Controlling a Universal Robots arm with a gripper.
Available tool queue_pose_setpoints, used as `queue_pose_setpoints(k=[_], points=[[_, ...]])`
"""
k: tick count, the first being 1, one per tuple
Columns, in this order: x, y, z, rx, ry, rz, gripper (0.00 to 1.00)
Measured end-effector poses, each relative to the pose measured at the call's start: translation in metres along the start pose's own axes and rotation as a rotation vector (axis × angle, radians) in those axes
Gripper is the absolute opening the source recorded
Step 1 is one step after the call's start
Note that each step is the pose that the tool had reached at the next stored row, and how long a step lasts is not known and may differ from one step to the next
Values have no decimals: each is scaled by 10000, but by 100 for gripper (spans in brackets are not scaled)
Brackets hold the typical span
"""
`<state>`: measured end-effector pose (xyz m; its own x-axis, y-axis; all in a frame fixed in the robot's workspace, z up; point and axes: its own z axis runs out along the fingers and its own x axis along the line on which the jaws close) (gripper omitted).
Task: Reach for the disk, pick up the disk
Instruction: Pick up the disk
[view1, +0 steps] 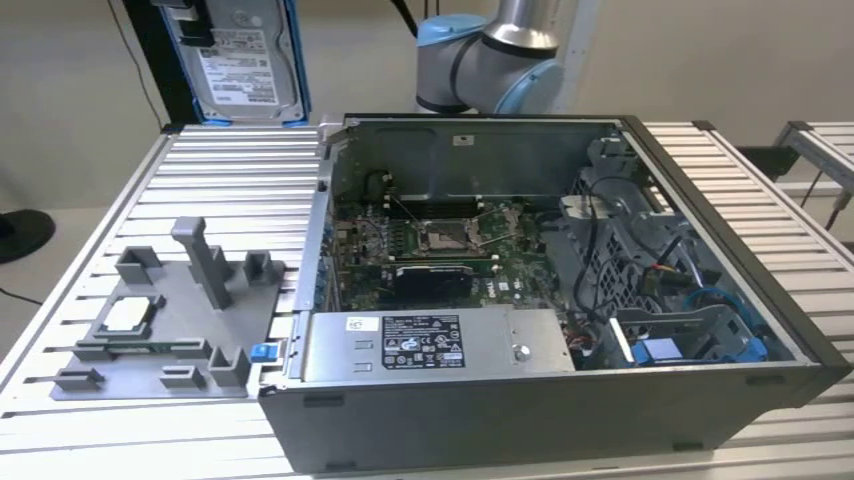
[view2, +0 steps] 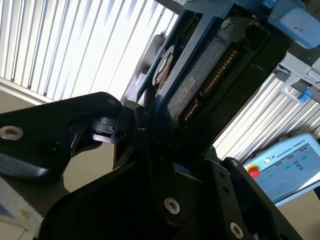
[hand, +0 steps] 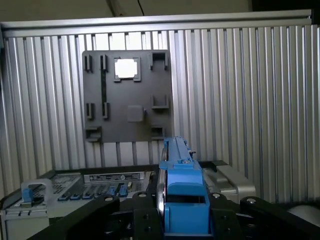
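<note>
Blue plastic rims the disk (hand: 181, 175), and in the first wrist view that rim sits edge-on between the black jaws of the gripper (hand: 184, 222), which are clamped on it from both sides. So the disk is off the table and in the gripper's hold, hanging upright with its white label facing out in the exterior view. To my eye the pick looks made. Doing it well here means an even squeeze on the frame rather than the metal face, with the disk held square so it cannot slip or swing.

Off to one side below the gripper is the open computer case (view1: 534, 420). On the ribbed metal table (hand: 240, 100) lies a grey tray (hand: 127, 90) with a small white chip (hand: 126, 68) in one pocket. The arm (view1: 487, 60) rises behind the case's far wall, its wrist stretched out toward the exterior view's left, high over the table.
</note>
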<state>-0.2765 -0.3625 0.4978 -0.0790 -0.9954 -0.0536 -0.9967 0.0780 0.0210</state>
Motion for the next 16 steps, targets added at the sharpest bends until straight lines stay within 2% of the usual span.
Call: queue_pose_setpoints(k=[16], points=[[-40,-526,-9,-39,3,3,0]])
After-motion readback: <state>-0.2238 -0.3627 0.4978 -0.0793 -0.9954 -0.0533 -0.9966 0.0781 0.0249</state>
